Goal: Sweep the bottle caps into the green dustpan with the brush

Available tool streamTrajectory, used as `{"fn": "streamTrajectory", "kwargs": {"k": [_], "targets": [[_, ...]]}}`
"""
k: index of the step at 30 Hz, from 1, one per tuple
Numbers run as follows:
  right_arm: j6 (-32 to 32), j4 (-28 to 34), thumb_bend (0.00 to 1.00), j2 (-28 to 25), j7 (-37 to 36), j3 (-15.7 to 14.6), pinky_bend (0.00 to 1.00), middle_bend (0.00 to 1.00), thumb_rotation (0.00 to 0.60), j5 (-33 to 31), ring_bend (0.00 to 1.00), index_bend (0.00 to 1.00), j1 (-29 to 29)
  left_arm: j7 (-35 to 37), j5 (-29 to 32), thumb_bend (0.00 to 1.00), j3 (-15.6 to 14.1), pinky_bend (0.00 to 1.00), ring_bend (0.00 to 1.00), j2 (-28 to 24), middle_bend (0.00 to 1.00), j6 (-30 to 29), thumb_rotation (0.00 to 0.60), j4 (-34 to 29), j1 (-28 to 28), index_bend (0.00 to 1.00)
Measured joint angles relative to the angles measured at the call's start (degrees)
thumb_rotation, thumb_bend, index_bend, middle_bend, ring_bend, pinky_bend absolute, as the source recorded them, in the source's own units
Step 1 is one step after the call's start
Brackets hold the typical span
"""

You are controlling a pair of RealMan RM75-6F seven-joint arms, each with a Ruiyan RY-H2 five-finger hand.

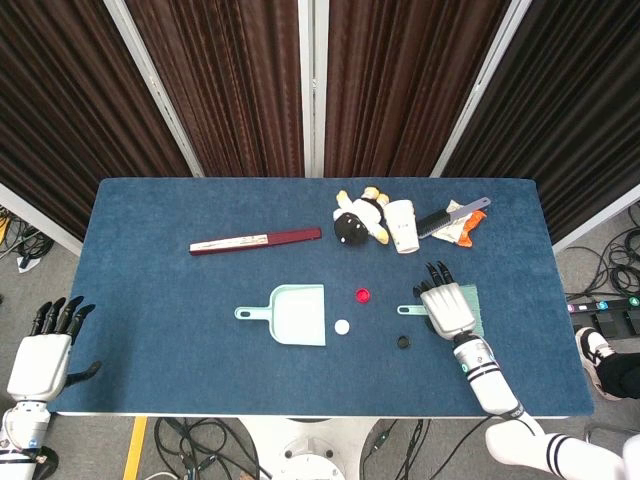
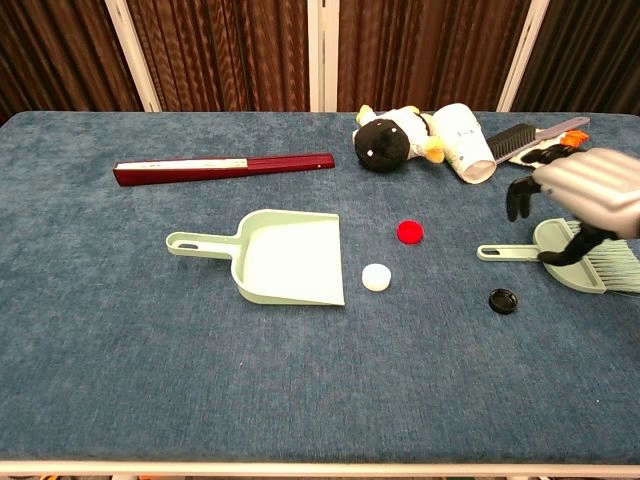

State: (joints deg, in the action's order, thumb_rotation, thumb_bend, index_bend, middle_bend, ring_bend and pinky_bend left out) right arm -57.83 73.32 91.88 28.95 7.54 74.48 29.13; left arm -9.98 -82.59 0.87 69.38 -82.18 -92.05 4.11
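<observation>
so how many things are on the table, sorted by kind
bottle caps: 3 (red, white, black)
brushes: 2 (green, black)
dustpan: 1
folded fan: 1
plush toy: 1
paper cup: 1
orange wrapper: 1
total: 10

Your pale green plastic dustpan (image 2: pixel 287 257) lies mid-table (image 2: pixel 90 330), mouth to the right; the small white bottle cap (image 2: pixel 376 277) sits just off its right edge, the small red bottle cap (image 2: pixel 410 231) behind and right of that, and the small black bottle cap (image 2: pixel 503 300) farther right and nearer you. Your right hand (image 2: pixel 583 194) hovers over the pale green hand brush (image 2: pixel 560 256), right of all three caps, while your left hand (image 1: pixel 42 354) hangs off the table's near left corner. Along the far side you have the long dark red closed fan (image 2: pixel 223 167) on the left, then the black-and-white plush toy (image 2: pixel 392 138), the tipped white paper cup (image 2: pixel 465 142) and the black-bristled grey brush (image 2: pixel 527 136) in a row to the right.
</observation>
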Motion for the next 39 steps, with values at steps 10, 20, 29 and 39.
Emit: {"fn": "streamTrajectory", "kwargs": {"k": [10,20,29,39], "targets": [[-0.80,-5.73,0.15,5.10,2.10,-0.64,0.03,0.41,0.600,-1.30,0.09,0.43,1.20,1.17,0.56,0.15,-0.19,0.05,0.00,0.28,0.06,-0.02,0.600,1.07,-0.47,0.14],[-0.17,-7.21,0.23,5.52,3.74,-1.68,0.03,0.42,0.600,-1.71,0.10,0.47,1.68,1.69,0.70,0.15,-0.18,0.05,0.00,0.52,0.06,-0.28,0.600,1.74,-0.73,0.14],[1.11,-6.73,0.23,4.95,5.24,-1.82,0.03,0.42,0.600,-3.27,0.10,0.47,2.18,1.89,1.08,0.15,-0.17,0.05,0.00,0.68,0.06,-0.15,0.600,2.11,-0.89,0.14],[2.46,-6.40,0.30,4.77,6.35,-1.97,0.05,0.48,0.600,-4.52,0.15,0.53,3.06,2.04,1.33,0.15,-0.04,0.05,0.00,0.63,0.06,0.05,0.600,2.35,-0.86,0.14]]}}
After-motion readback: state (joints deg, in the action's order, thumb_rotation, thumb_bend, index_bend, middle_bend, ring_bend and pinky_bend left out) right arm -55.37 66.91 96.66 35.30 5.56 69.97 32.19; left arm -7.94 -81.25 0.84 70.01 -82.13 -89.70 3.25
